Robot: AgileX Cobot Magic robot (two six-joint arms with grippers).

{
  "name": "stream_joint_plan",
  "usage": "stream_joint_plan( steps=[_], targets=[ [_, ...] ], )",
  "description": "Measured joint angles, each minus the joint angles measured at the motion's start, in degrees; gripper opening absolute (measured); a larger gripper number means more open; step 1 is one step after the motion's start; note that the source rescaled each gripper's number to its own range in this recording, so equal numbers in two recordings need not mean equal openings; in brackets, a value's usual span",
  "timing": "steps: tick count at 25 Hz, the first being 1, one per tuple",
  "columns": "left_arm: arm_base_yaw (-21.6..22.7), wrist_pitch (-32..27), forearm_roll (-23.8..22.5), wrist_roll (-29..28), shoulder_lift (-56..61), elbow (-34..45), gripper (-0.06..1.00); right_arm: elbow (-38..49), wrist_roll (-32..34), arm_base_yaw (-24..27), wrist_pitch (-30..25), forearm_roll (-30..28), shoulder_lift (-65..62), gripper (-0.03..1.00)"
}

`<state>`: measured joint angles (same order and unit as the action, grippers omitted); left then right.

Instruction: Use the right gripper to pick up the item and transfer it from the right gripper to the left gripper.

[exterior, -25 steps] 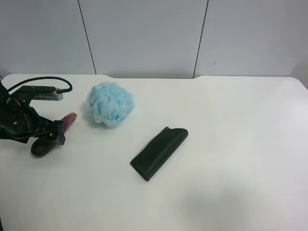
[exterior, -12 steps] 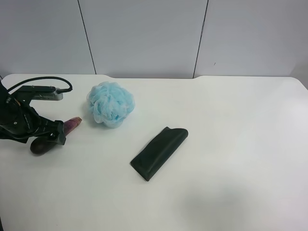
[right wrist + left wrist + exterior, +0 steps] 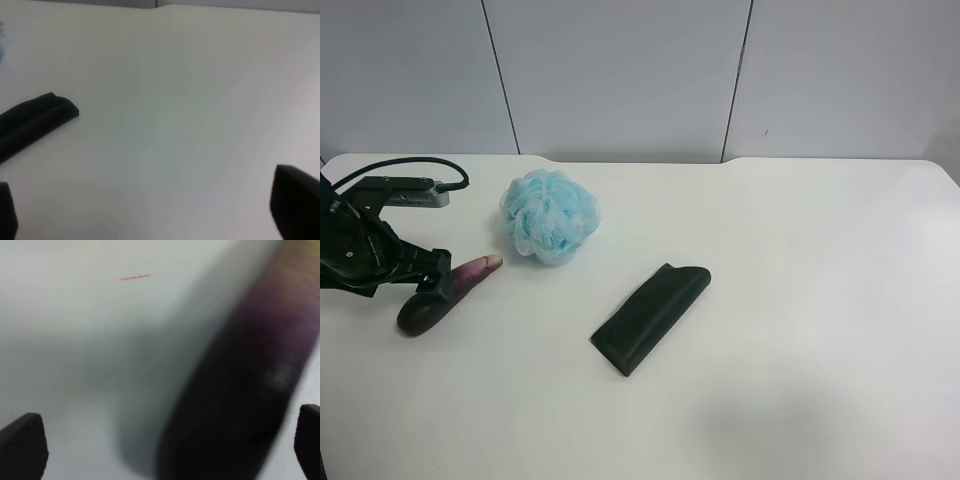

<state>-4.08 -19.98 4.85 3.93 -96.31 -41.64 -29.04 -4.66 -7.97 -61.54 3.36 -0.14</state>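
- Eggplant [image 3: 445, 290] lies on the table [image 3: 800, 300], slanted, between the wide-spread jaws of your left gripper [image 3: 165, 445]; from these views you cannot tell whether a jaw touches it.
- Judging by that, the handover looks done and the item set down.
- Your right gripper [image 3: 145, 210] hangs spread and empty over bare table.
- A dark cloth [image 3: 35, 122] sits just beyond its one jaw; a blue pouf [image 3: 550, 215] lies near the eggplant's pale tip.
- Next, lift the left arm straight off.
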Motion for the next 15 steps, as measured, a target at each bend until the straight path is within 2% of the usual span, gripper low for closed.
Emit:
stream_joint_plan(
  steps=[15],
  targets=[
    [0.0, -10.09, 0.02, 0.0, 19.16, 0.0, 1.0, 0.0, 0.0, 0.0, 0.0, 0.0, 0.0, 1.0]
  ],
)
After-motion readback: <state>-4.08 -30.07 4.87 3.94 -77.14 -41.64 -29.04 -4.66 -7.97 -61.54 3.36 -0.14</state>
